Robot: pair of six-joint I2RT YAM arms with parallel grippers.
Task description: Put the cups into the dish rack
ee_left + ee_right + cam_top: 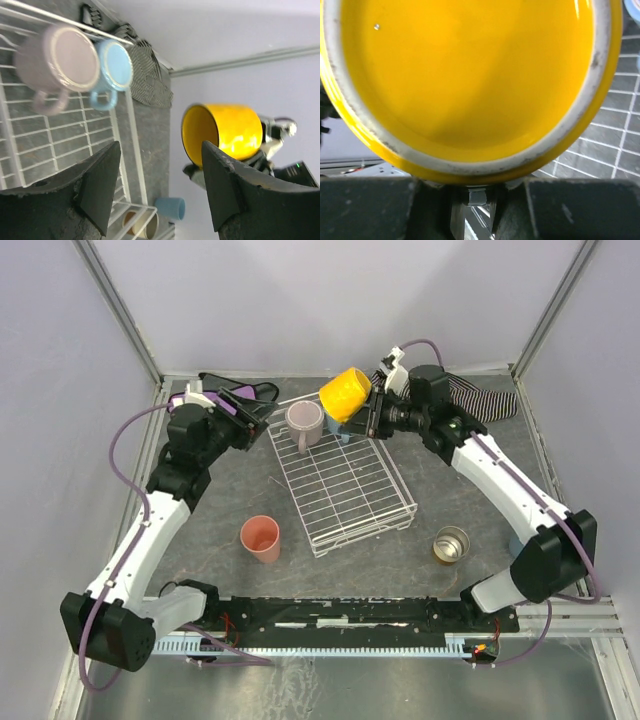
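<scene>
My right gripper is shut on the yellow mug and holds it tilted in the air over the far end of the white wire dish rack. In the right wrist view the mug fills the frame above the gripper. A pale pink mug and a light blue mug sit in the rack's far end. My left gripper is open and empty beside the rack's far left corner; its own view shows it with the jaws wide apart. A salmon tumbler, a metal cup and a blue tumbler lie outside the rack.
A striped cloth lies at the back right under my right arm. A purple cloth lies at the back left by my left gripper. The walls of the enclosure stand close on both sides.
</scene>
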